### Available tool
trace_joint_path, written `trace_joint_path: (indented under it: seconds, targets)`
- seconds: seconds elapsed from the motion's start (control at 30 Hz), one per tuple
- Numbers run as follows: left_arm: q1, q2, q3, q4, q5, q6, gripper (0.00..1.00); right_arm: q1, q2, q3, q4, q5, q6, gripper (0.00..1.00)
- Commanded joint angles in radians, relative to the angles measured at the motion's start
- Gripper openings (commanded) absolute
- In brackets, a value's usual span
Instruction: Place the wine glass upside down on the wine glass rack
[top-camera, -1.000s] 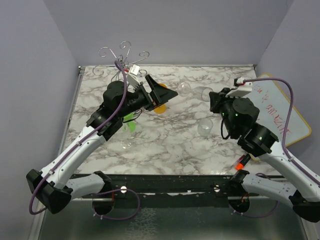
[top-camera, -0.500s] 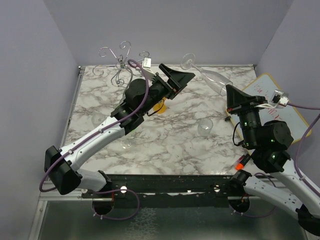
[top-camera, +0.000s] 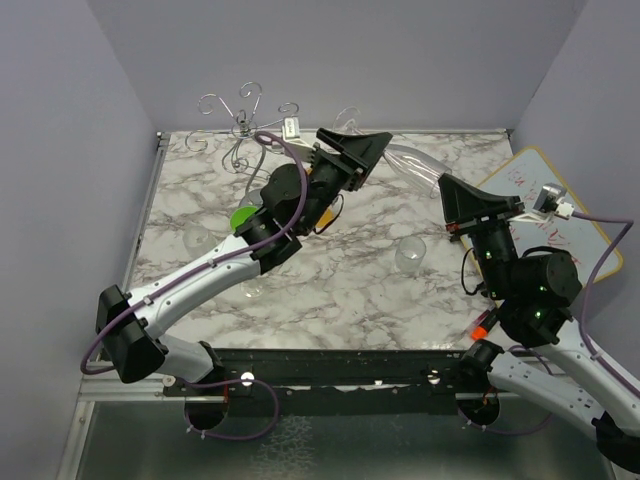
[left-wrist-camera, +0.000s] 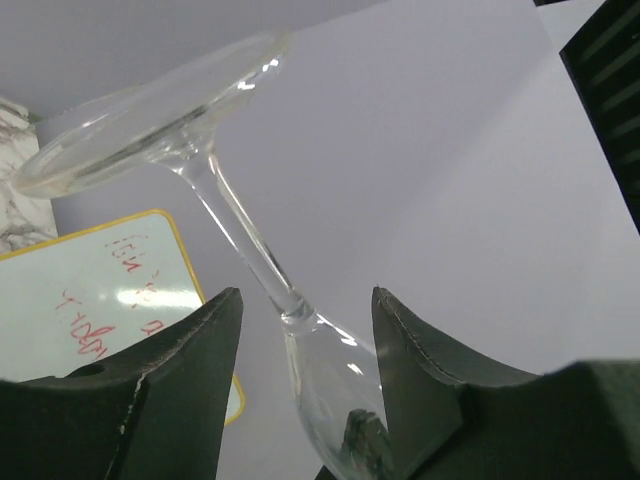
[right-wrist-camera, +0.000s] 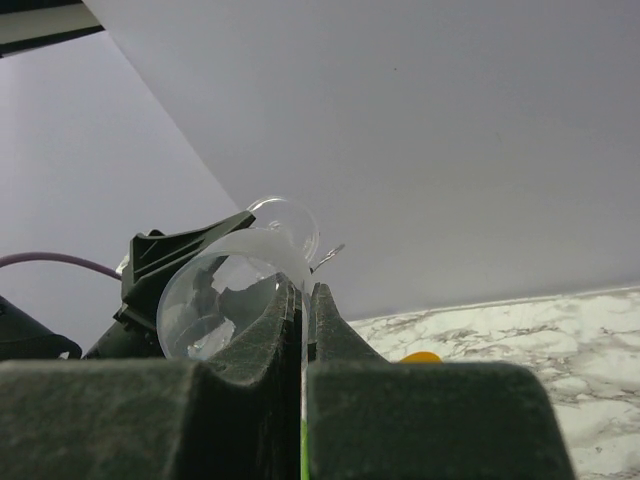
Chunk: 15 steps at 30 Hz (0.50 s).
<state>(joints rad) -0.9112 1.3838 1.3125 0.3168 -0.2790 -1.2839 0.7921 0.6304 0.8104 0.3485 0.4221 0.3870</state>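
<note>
The clear wine glass (top-camera: 415, 165) hangs tilted in the air over the back of the marble table. My right gripper (top-camera: 452, 192) is shut on its rim; in the right wrist view the jaws (right-wrist-camera: 305, 295) pinch the edge of the bowl (right-wrist-camera: 225, 290). My left gripper (top-camera: 362, 148) is open around the glass. In the left wrist view its bowl (left-wrist-camera: 325, 385) sits between the two dark fingers (left-wrist-camera: 185, 370) with a small gap on each side, and the stem and foot (left-wrist-camera: 150, 110) stick out beyond them. The silver wine glass rack (top-camera: 240, 125) stands at the back left.
Three other clear glasses rest on the table (top-camera: 410, 253), (top-camera: 197, 238), (top-camera: 252, 288). A whiteboard with a yellow edge (top-camera: 560, 215) lies at the right side. An orange thing (top-camera: 327, 215) and a green thing (top-camera: 243, 217) sit under the left arm. Purple walls surround the table.
My right gripper has lifted the glass and tipped it toward the left arm. The left arm has swung right to it, and its jaws have narrowed around the bowl.
</note>
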Motion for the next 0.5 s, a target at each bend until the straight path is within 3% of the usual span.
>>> trace_joint_path:
  seconds: [0.0, 0.3, 0.43, 0.47]
  targets:
    - [-0.005, -0.036, -0.024, 0.063, -0.102, -0.037, 0.49, 0.003, -0.003, -0.011, 0.070, -0.051, 0.040, 0.01]
    - [-0.005, -0.042, -0.067, 0.111, -0.130, -0.102, 0.20, 0.004, 0.002, -0.021, 0.072, -0.068, 0.062, 0.01]
    - [-0.006, -0.044, -0.074, 0.113, -0.117, -0.095, 0.00, 0.004, 0.002, -0.017, 0.050, -0.064, 0.065, 0.01]
    - [-0.006, -0.047, -0.077, 0.115, -0.119, -0.088, 0.00, 0.004, 0.001, -0.017, 0.038, -0.058, 0.069, 0.01]
